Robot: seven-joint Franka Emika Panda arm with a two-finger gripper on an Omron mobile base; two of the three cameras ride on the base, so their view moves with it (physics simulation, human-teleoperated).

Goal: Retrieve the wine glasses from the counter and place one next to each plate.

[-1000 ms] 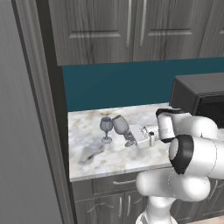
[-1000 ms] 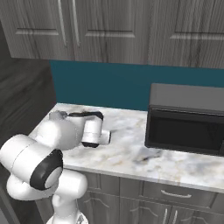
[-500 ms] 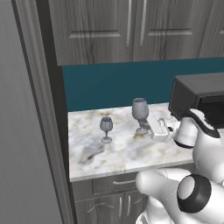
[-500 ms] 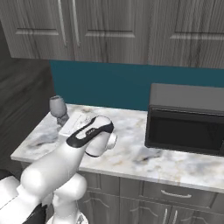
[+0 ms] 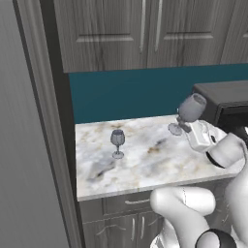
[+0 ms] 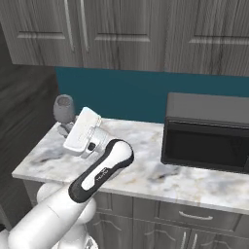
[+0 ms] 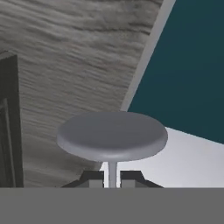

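Observation:
One wine glass (image 5: 192, 107) hangs tilted above the counter (image 5: 145, 164), its foot toward the camera in the hand view (image 7: 112, 135). My gripper (image 5: 183, 122) is shut on its thin stem, with both fingertips (image 7: 92, 178) pressed against it. From the right base view the held glass (image 6: 63, 108) sits at the left end of the counter (image 6: 146, 175), just past the gripper (image 6: 68, 122). The other wine glass (image 5: 117, 143) stands upright on the marble further left, well apart from the hand. The plates are out of view.
A black microwave (image 6: 209, 131) fills the counter's right part, close to the hand (image 5: 227, 101). Dark grey wall cabinets (image 6: 121, 34) hang above the teal backsplash. A tall dark panel (image 5: 48, 121) bounds the counter's left end.
The gripper has carried the held glass up and to the right, away from the standing glass, and the glass now leans over. The standing glass has not moved.

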